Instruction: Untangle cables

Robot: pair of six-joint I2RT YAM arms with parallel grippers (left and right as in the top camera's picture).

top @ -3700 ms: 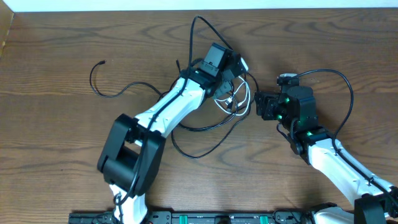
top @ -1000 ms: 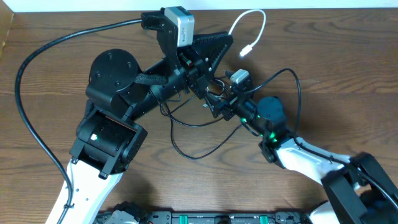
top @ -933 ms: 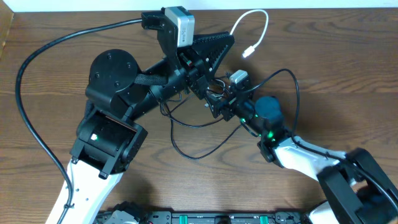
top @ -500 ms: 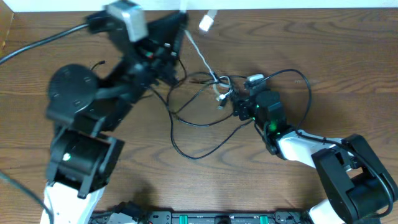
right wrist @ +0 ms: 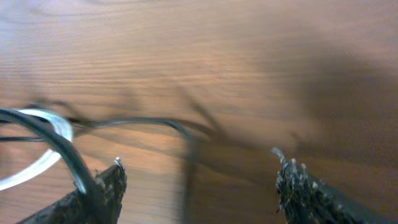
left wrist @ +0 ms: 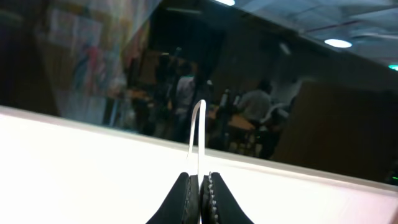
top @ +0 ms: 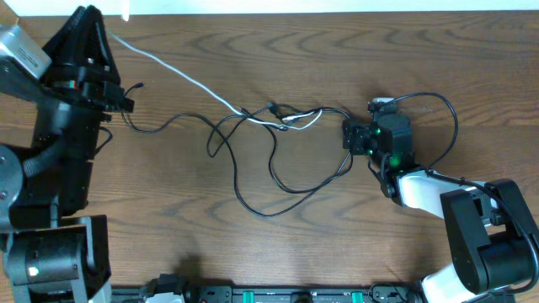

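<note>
The white cable (top: 181,74) runs taut from the top left down to a loose knot (top: 282,122) of thin black cables mid-table. My left gripper (top: 91,18) is raised at the far top left and shut on the white cable (left wrist: 198,134), whose end sticks up out of the jaws (left wrist: 199,177). One black cable (top: 269,214) loops toward the front; another ends at a plug (top: 139,85) on the left. My right gripper (top: 347,139) is open just right of the knot. In the right wrist view a black cable (right wrist: 59,146) lies against the left finger of the open jaws (right wrist: 199,165), with the white cable (right wrist: 56,127) behind it.
The right arm's thicker black cord (top: 450,114) arcs over the table at the right. The left arm's body (top: 59,160) stands over the table's left edge. The table's back edge (top: 337,12) is well behind the knot.
My left arm has swung far left and up with the white cable, drawing it taut and spreading the tangle out. My right gripper has come down a little.
</note>
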